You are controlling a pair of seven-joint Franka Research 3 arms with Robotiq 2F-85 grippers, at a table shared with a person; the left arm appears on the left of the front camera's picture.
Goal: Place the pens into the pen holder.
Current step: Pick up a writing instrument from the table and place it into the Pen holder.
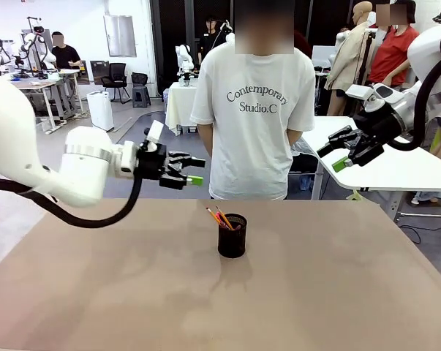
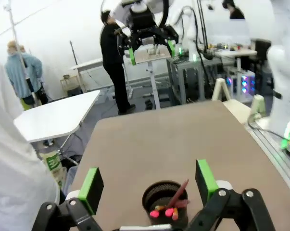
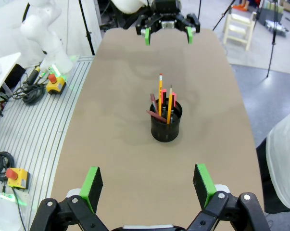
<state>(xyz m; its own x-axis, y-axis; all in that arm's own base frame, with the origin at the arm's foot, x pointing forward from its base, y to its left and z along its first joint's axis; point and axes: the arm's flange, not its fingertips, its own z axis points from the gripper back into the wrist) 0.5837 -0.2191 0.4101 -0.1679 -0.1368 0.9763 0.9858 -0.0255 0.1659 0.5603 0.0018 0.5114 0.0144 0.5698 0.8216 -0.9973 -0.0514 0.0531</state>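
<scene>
Pens (image 3: pixel 163 103) upright inside pen holder (image 3: pixel 166 124), table (image 1: pixel 337 292) centre; left pincer (image 1: pixel 187 174) at 9 o'clock, right pincer (image 1: pixel 340 155) at 3, both open, empty; task judged complete.

From the front view you look across the table (image 1: pixel 337 292) from the robot's side toward the person (image 1: pixel 253 110) at the far edge. Your left wrist view sits low and close above the pen holder (image 2: pixel 165 202), facing along the table toward the right gripper (image 2: pixel 149 45). Your right wrist view looks down from higher, facing the left gripper (image 3: pixel 167 32). All three views share the pen holder.
</scene>
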